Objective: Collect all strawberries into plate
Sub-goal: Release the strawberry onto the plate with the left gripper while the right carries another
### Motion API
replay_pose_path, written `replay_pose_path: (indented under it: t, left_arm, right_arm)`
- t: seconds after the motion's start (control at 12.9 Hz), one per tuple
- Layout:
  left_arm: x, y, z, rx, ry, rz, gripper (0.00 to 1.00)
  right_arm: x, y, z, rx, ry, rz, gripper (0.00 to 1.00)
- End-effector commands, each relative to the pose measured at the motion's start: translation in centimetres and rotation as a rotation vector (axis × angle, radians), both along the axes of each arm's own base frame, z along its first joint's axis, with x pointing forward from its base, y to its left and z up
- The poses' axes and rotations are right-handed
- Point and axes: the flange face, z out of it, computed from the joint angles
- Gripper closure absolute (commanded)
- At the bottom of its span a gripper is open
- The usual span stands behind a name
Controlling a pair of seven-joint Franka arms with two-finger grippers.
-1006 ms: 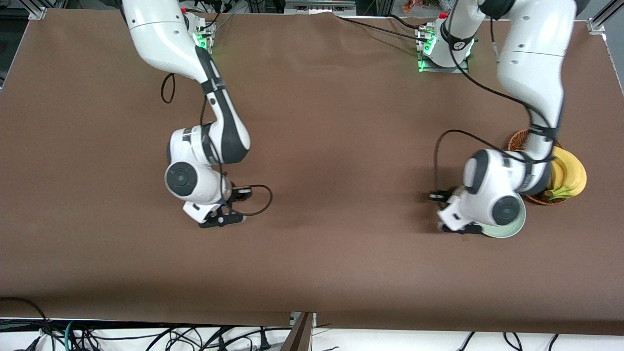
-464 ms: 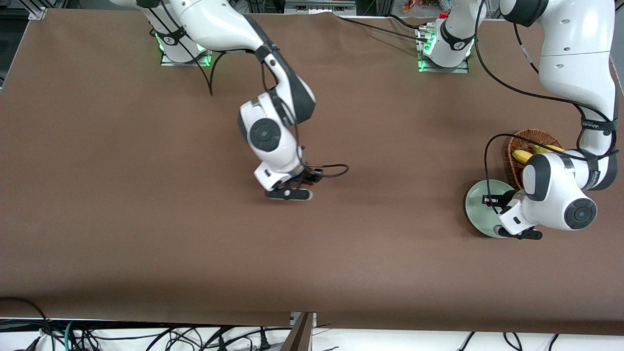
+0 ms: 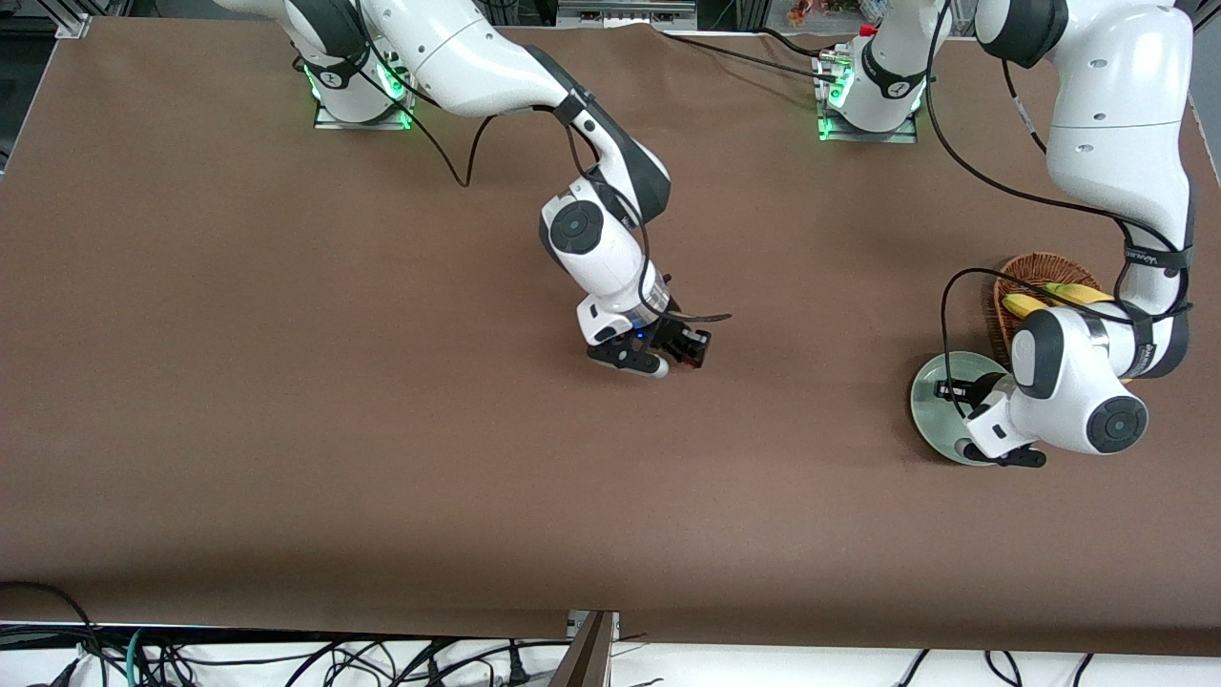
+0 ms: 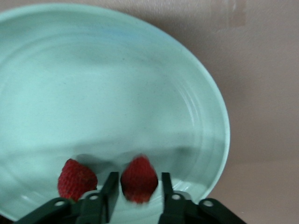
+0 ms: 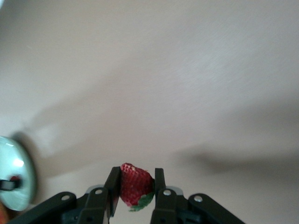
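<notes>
The pale green plate (image 3: 940,410) (image 4: 117,84) lies near the left arm's end of the table. My left gripper (image 3: 1006,456) (image 4: 138,176) hangs low over it near the rim, open. A blurred strawberry (image 4: 138,181) sits between its fingers with a gap on each side. Beside it, another strawberry (image 4: 77,179) rests on the plate. My right gripper (image 3: 637,363) (image 5: 134,179) is over the middle of the table, shut on a third strawberry (image 5: 134,183) with a green cap. The plate (image 5: 14,182) shows small in the right wrist view.
A brown wicker basket (image 3: 1002,286) holding bananas (image 3: 1059,294) stands right beside the plate, farther from the front camera. The left arm's elbow reaches over the basket. Brown cloth covers the table between the two grippers.
The right arm has swung from its own end of the table to the middle, toward the plate. The left arm has shifted sideways above the plate, so more of the plate shows.
</notes>
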Motion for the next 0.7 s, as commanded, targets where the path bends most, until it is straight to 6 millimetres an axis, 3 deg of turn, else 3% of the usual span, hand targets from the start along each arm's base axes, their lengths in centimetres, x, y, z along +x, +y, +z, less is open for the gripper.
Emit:
replay_pose_path:
  t: [0.0, 0.23, 0.46, 0.54, 0.62]
  left_arm:
    - [0.6, -0.5, 0.7, 0.005, -0.017, -0.037, 0.00]
    - [1.6, -1.6, 2.5, -0.008, -0.044, -0.030, 0.00]
    - [1.9, -5.9, 3.4, -0.032, -0.020, 0.038, 0.00]
    - [1.5, -7.6, 2.7, -0.036, 0.000, 0.051, 0.00]
    - [1.1, -8.4, 2.1, -0.068, 0.017, 0.076, 0.00]
  right_arm:
    - [-0.1, 2.1, 3.4, 0.152, 0.033, -0.127, 0.63]
    - [-0.4, 2.8, 4.6, 0.219, 0.075, -0.217, 0.56]
    - [-0.3, 2.6, 4.8, 0.237, 0.090, -0.251, 0.46]
    - [0.1, 2.3, 5.0, 0.243, 0.094, -0.266, 0.36]
    - [0.3, 2.2, 5.3, 0.249, 0.097, -0.267, 0.33]
